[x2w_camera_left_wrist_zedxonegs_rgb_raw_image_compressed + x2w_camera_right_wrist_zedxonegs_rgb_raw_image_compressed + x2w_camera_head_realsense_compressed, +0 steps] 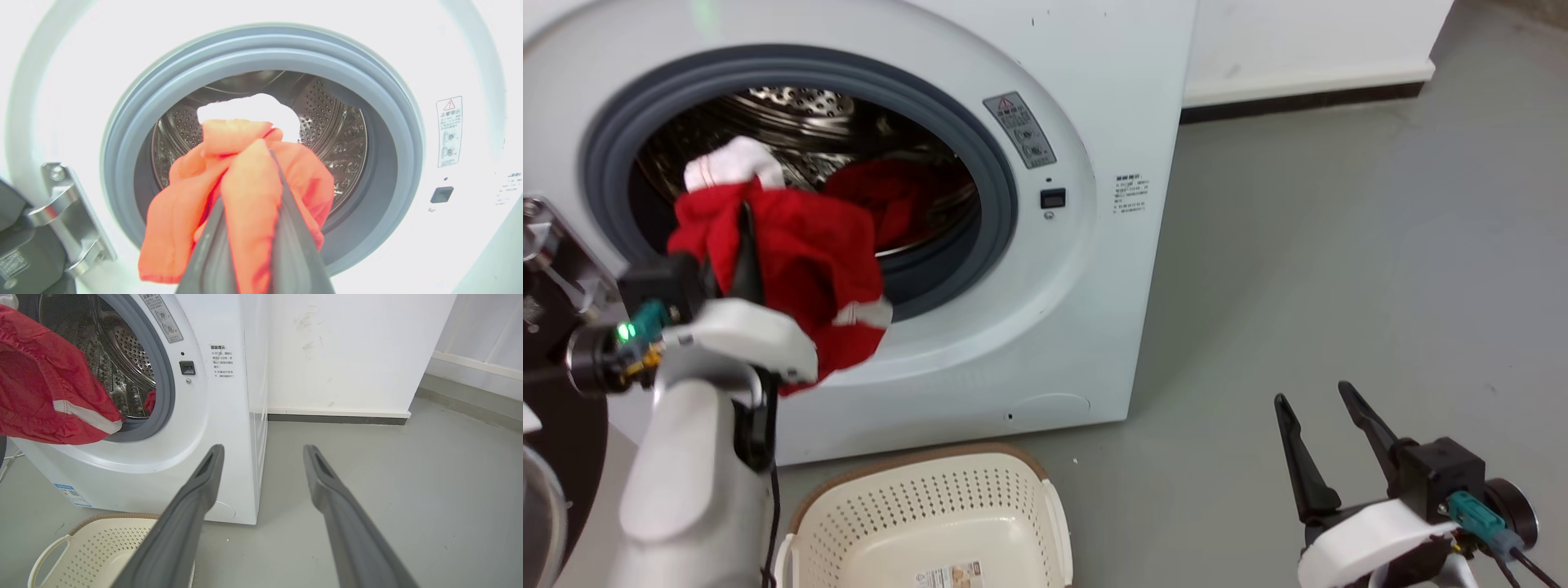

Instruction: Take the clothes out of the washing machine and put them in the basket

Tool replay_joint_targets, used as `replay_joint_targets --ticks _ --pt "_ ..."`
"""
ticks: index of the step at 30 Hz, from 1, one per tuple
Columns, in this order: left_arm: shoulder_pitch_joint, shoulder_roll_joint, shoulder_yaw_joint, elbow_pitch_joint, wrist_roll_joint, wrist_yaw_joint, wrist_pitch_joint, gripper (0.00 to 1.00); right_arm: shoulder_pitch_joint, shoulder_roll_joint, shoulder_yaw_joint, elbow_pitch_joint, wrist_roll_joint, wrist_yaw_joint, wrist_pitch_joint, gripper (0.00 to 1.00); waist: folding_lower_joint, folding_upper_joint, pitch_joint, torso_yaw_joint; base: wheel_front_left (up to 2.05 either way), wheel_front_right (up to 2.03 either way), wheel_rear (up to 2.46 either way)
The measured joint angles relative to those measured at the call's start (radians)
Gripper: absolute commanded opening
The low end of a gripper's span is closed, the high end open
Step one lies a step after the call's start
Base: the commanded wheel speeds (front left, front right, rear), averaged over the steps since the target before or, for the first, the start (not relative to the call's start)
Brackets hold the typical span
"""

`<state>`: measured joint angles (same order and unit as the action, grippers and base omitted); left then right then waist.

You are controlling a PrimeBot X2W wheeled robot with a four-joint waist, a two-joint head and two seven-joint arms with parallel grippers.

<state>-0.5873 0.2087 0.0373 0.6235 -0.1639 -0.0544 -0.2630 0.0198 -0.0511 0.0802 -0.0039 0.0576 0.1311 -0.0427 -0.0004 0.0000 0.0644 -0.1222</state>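
**Red garment held at the porthole, one more inside**

Item in hand: held garment (800, 253), red soft fabric with white trim. It is bunched between the fingers of the left end effector (743, 224), which are closed tight on it. We see it at the left of the head view, in front of the grey seal (1005, 204) of the washing machine (1078, 310). Its lower fold hangs past the seal's bottom lip.

Handling note: we judge the step in hand to be the carry from porthole to basket (915, 459). The basket stands on the floor (1339, 245) at bottom centre, just in front of the machine. To do it well, we would draw the bundle out until the hanging fold is clear of the seal. We would then lower it over the basket's middle and part the fingers only once the cloth is inside the rim. A trailing end could drape over the brown edge or snag on the lip.

Count:
- Garments: two red pieces. One is held; the second garment (890, 196) lies in the steel drum (792, 102), upper centre-left.
- Basket: one. The part we can see holds nothing but a paper label (947, 576).
- Washing machine: one, porthole open.
- End effectors: two. The right end effector (1312, 394), lower right, has its fingers spread wide and holds nothing, over bare floor.
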Motion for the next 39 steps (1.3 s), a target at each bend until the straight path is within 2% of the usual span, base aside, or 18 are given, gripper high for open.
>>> replay_joint_targets --ticks 4,5,10,15,19,26,39 --pt "0.121 -0.025 0.005 -0.107 0.003 -0.003 0.0 0.0 0.035 0.0 -0.011 -0.019 0.0 0.0 0.011 1.0 0.0 0.0 -0.039 0.013 0.0 0.0 0.0" --pt "0.183 -0.048 0.002 -0.165 0.005 -0.003 0.0 0.0 0.051 0.0 -0.025 -0.029 0.0 0.0 0.015 1.0 0.0 0.0 -0.049 0.026 0.0 0.0 0.0" --pt "0.322 -0.081 -0.014 -0.24 0.012 -0.002 0.0 0.0 0.073 0.0 -0.026 -0.046 -0.002 0.0 0.03 1.0 0.0 0.0 -0.066 0.052 0.0 0.0 0.0" --pt "0.461 -0.121 -0.04 -0.273 0.005 0.008 0.0 0.0 0.083 0.0 -0.016 -0.065 -0.009 0.0 0.043 1.0 0.0001 0.0 -0.065 0.082 0.0 0.0 0.0" --pt "0.528 -0.134 -0.058 -0.243 -0.022 0.019 0.0 0.0 0.075 0.0 -0.009 -0.082 -0.011 0.0 0.044 1.0 0.0002 0.0 -0.034 0.092 0.0 0.0 0.0" --pt "0.529 -0.152 -0.074 -0.122 -0.065 0.032 0.0 0.0 0.003 0.0 0.011 -0.094 -0.013 0.0 0.037 1.0 0.0004 0.0 0.08 0.091 0.0 0.0 0.0" --pt "0.284 -0.148 -0.042 0.088 -0.057 0.037 0.0 0.0 -0.162 0.0 0.045 -0.09 -0.035 0.0 0.007 1.0 0.0006 0.0 0.37 0.045 0.0 0.0 0.0"
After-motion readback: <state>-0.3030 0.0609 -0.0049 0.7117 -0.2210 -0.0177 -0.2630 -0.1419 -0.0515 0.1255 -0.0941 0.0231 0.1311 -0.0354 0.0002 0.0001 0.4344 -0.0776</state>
